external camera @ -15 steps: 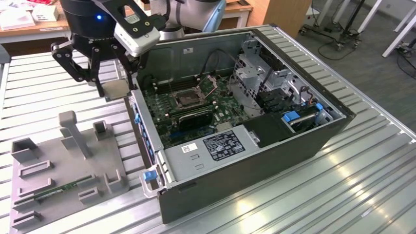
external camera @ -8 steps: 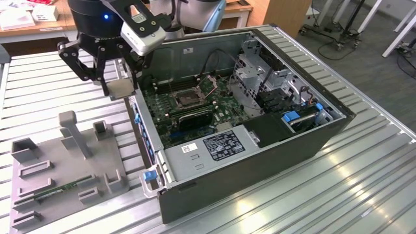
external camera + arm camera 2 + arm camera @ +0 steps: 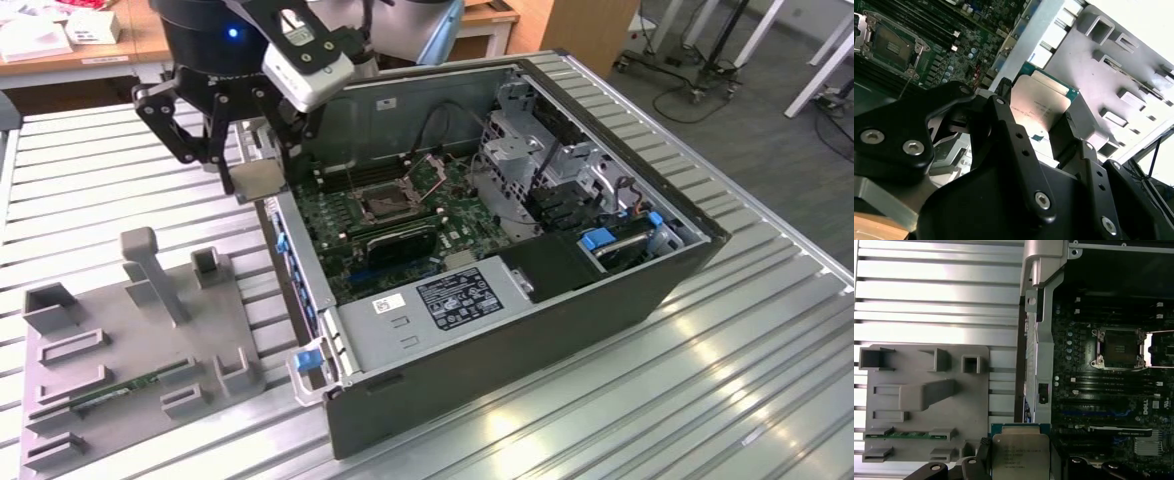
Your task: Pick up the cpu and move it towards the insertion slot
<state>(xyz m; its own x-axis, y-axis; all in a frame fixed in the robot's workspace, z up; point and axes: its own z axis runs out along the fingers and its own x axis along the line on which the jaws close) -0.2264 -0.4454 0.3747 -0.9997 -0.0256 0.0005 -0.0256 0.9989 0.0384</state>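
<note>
The cpu (image 3: 1041, 107) is a flat square chip with a silvery top and a tan-green rim. My gripper (image 3: 1036, 110) is shut on it, one black finger (image 3: 1004, 115) on each side. In the exterior view the gripper (image 3: 254, 168) holds the cpu (image 3: 259, 180) in the air just outside the open computer case's wall, on the exterior view's left. The insertion slot (image 3: 387, 201) is a dark square socket with a metal frame on the green motherboard, to the exterior view's right of the cpu. In the first wrist view the cpu (image 3: 1019, 456) hangs over the case wall, with the insertion slot (image 3: 1119, 347) apart from it.
The open computer case (image 3: 441, 300) lies on a slatted metal table (image 3: 667, 400). A grey fixture plate (image 3: 134, 345) with raised holders sits on the exterior view's left, holding a thin green memory stick (image 3: 118, 391). Cables and a drive cage (image 3: 534, 160) crowd the case's far side.
</note>
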